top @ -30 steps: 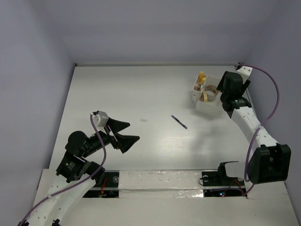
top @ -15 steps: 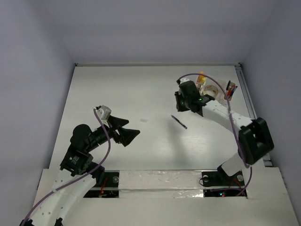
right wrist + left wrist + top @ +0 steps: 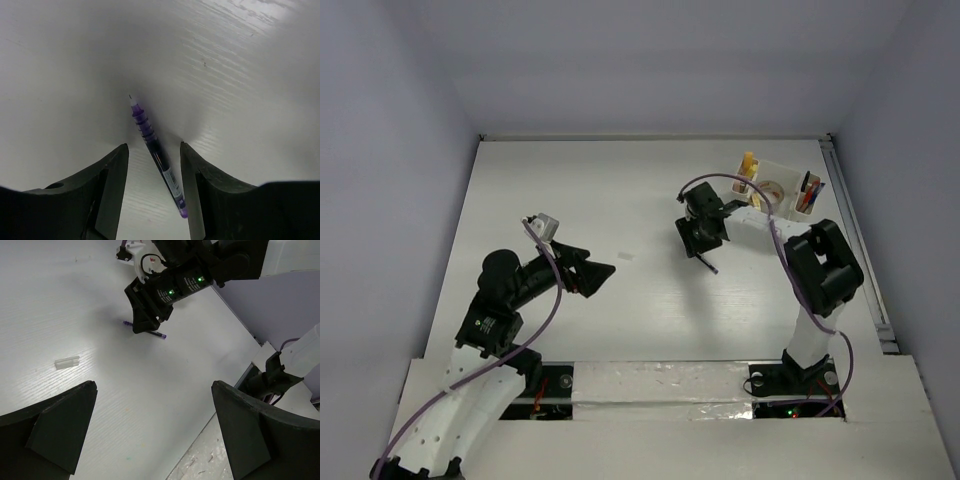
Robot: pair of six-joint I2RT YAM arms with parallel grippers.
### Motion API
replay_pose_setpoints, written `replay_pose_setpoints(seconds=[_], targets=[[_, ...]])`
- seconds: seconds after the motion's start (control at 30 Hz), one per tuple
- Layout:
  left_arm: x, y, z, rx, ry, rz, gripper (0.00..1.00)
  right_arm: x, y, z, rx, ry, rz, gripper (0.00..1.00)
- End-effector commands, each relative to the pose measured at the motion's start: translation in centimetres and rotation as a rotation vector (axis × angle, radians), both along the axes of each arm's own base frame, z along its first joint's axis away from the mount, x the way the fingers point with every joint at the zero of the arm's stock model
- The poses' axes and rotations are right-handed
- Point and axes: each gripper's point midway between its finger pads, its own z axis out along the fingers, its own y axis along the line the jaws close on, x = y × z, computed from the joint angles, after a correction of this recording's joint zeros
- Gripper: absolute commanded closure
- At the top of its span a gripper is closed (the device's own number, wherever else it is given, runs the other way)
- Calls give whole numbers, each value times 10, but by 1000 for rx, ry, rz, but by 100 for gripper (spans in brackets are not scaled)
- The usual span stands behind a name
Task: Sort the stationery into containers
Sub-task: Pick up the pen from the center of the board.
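Observation:
A thin purple-blue pen [image 3: 155, 150] lies flat on the white table, its tip pointing away. My right gripper [image 3: 153, 146] is lowered over it, open, one finger on each side of the barrel and neither clamping it. From above, the right gripper [image 3: 703, 243] covers only the far end of the pen [image 3: 711, 266]. The cream-white organizer [image 3: 782, 168] stands at the back right, holding a beige tape roll [image 3: 772, 190], yellow blocks [image 3: 748, 160] and upright red and blue pens [image 3: 808, 190]. My left gripper [image 3: 598, 277] hovers open and empty at the left, well away from the pen [image 3: 159, 335].
A small clear cap-like piece [image 3: 626, 256] lies on the table between the two grippers, also visible as the cap-like piece [image 3: 67, 362] in the left wrist view. The right arm's purple cable [image 3: 740, 180] loops above the organizer. Walls close in the table on three sides.
The right arm swung from above the organizer down to the middle of the table, and its jaws now straddle the pen. The left arm shifted slightly, still open.

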Motion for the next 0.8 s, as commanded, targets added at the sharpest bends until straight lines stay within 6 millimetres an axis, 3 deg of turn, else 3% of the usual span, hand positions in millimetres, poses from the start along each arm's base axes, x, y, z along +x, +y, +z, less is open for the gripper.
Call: replay_pose_setpoints(seconds=[0.0,0.13,0.27,0.33,0.37,0.5,0.57,0.63,0.67,0.73,0.77], targets=[[2,-1,24,-25,-77,-14,1,14,11,-2,16,-12,48,49],[6,0,22,-22,-66,-6,1,28,14,-13,-5,-36,52,54],[8,2,20,-20,-60,4,1,23,18,-30,4,16,50,83],[9,2,20,-19,-53,11,1,21,18,-29,12,15,48,91],[10,3,19,-19,-52,14,1,20,17,-29,11,18,45,100],[11,2,17,-17,-42,11,1,26,17,-6,33,-42,19,100],[13,2,14,-15,-29,14,1,33,22,26,87,-114,6,100],[15,1,10,-11,-14,10,1,36,41,60,218,-178,22,100],[17,3,10,-9,-10,20,1,40,58,98,318,-272,50,100],[19,5,8,-6,-5,30,1,21,93,126,497,-279,111,100],[21,7,8,-7,-5,36,1,19,114,158,618,-351,159,100]])
